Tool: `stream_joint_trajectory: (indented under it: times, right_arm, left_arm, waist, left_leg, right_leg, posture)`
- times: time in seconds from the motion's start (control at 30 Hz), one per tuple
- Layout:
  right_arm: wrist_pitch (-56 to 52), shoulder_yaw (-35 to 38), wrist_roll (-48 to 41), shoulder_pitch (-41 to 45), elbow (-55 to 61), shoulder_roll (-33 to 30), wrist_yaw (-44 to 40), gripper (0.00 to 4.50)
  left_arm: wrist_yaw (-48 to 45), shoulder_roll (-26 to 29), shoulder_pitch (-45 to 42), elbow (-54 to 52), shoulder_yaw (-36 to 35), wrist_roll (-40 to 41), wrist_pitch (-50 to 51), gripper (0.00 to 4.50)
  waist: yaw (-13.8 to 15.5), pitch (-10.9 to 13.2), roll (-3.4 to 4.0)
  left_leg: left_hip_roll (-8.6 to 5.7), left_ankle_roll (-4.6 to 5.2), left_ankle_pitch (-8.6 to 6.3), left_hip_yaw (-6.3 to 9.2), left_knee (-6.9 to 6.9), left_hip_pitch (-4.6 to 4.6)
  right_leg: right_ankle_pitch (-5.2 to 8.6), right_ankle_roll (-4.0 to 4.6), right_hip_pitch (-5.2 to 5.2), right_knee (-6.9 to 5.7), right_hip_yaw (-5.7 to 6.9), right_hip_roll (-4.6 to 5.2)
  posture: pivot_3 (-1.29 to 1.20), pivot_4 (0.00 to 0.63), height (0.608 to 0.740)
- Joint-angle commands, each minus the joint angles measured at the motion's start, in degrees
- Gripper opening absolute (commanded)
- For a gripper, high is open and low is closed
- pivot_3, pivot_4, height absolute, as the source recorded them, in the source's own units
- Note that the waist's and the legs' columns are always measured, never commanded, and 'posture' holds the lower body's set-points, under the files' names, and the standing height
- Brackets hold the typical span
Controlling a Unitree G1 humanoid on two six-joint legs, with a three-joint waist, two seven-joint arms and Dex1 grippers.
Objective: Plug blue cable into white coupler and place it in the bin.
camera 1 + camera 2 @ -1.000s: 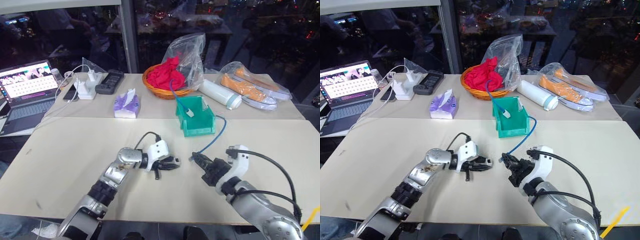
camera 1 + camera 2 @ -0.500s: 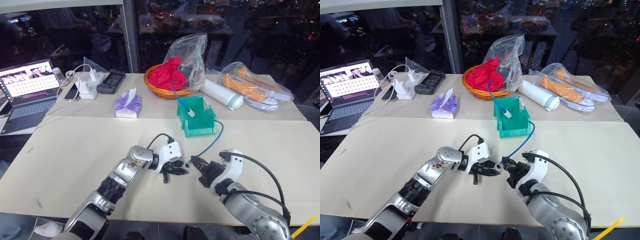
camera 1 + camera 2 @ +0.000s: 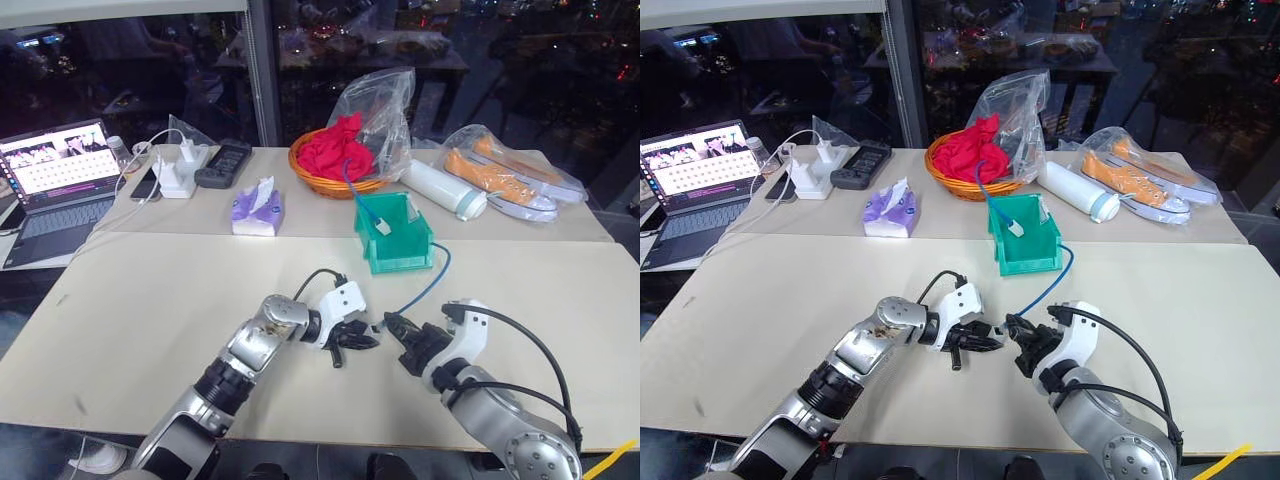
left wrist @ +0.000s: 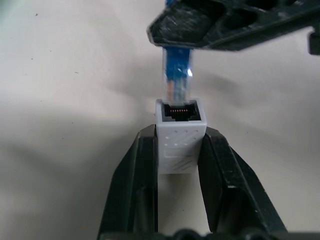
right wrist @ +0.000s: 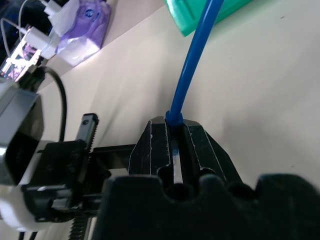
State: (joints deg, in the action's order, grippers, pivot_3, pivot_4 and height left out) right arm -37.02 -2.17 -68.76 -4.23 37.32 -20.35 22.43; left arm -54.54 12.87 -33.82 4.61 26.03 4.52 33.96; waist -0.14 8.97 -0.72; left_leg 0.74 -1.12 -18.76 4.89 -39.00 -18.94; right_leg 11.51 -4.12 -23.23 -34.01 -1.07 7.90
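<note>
— What are you seeing laid out in front of you?

— You're looking at a wide beige tabletop (image 3: pixel 150 300). Toward its back, the small teal-green open-topped plastic bin (image 3: pixel 393 240) is sitting with one end of the thin bright-blue cable (image 3: pixel 425 283) lying inside; the cable is trailing over the bin's rim and down toward you.

— And the two arms?

— Your right gripper (image 5: pixel 174 137) is pinching the cable's near end, jaws closed tight on it. Your left gripper (image 4: pixel 179 150) is clamping the tiny white boxy coupler (image 4: pixel 179 135) between nearly closed jaws. The clear plug (image 4: pixel 176 85) is hovering just at the coupler's dark socket, not yet seated.
</note>
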Motion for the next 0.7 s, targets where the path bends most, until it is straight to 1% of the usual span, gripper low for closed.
stream_joint_trajectory:
  times: [0.03,0.33,0.4,0.57,0.7]
  right_arm:
    - [-0.9,-0.3,-0.5,0.0,2.7,0.7,-1.0,0.00]
    - [-2.7,0.3,0.4,-0.7,2.5,0.5,-1.5,0.00]
    - [-2.0,1.2,0.8,-0.8,1.7,1.2,-1.6,0.00]
    - [2.2,4.1,-0.9,0.0,1.0,6.7,-2.7,0.00]
    - [1.9,4.4,-0.4,0.1,1.6,7.5,-3.3,0.00]
  left_arm:
    - [1.4,-0.4,0.9,0.1,1.3,-0.4,1.9,0.64]
    - [2.3,-0.1,1.7,-1.0,0.7,0.3,3.0,0.64]
    - [2.5,-0.1,1.8,-1.1,0.4,0.4,3.2,0.64]
    - [2.7,0.1,2.0,-1.4,0.2,0.7,3.3,0.64]
    - [2.8,0.2,1.9,-1.2,0.1,0.9,3.3,0.64]
  waist:
    - [0.0,0.0,0.00]
    - [0.0,0.0,0.00]
    - [0.1,0.0,0.00]
    - [0.1,0.0,0.00]
    - [0.0,0.0,0.00]
  left_leg:
    - [0.00,0.00,0.00,0.00,0.00,0.00]
    - [0.00,0.00,0.00,0.01,0.00,0.00]
    - [0.00,0.00,0.00,0.01,0.00,0.00]
    - [0.00,-0.01,0.00,0.01,0.00,0.00]
    - [0.00,-0.01,0.00,0.01,0.01,0.00]
  right_leg:
    - [0.00,0.00,0.00,0.00,0.00,0.00]
    - [0.00,0.00,0.00,0.00,0.00,0.00]
    - [0.00,0.00,0.00,0.00,0.00,0.00]
    - [0.00,0.00,-0.01,0.00,0.00,0.00]
    - [0.01,-0.01,-0.01,0.00,0.00,0.00]
  posture:
    - [0.00,0.150,0.740]
    - [0.00,0.150,0.740]
    - [0.00,0.150,0.740]
    - [0.00,0.150,0.740]
    - [0.00,0.150,0.740]
